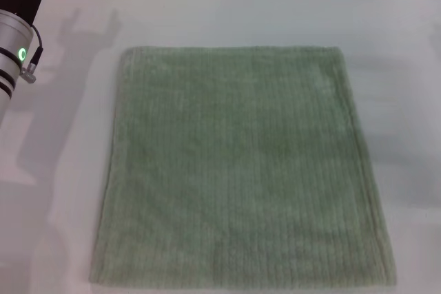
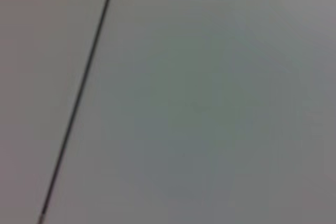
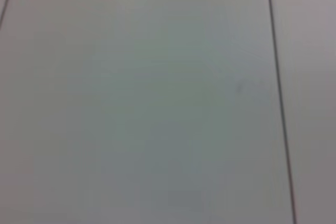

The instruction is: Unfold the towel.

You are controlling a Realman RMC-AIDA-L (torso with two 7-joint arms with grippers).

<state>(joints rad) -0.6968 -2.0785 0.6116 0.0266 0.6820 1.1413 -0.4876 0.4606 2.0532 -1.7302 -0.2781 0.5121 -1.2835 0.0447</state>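
Looks done or nearly so: towel [image 1: 241,170] spread flat in a single layer, centre of the white desk [image 1: 400,39], no fold showing, only slight ripples along the left hem. Nearly square, so barely any long axis; ribbed stripes run from near edge to far edge, corners squared to the desk. Left arm [image 1: 17,46] parked high at the far left, pincer open. Right pincer nowhere visible. Wrist views offer only blank panels.

Pale sage-green towel [image 1: 241,170], finely ribbed stripes.
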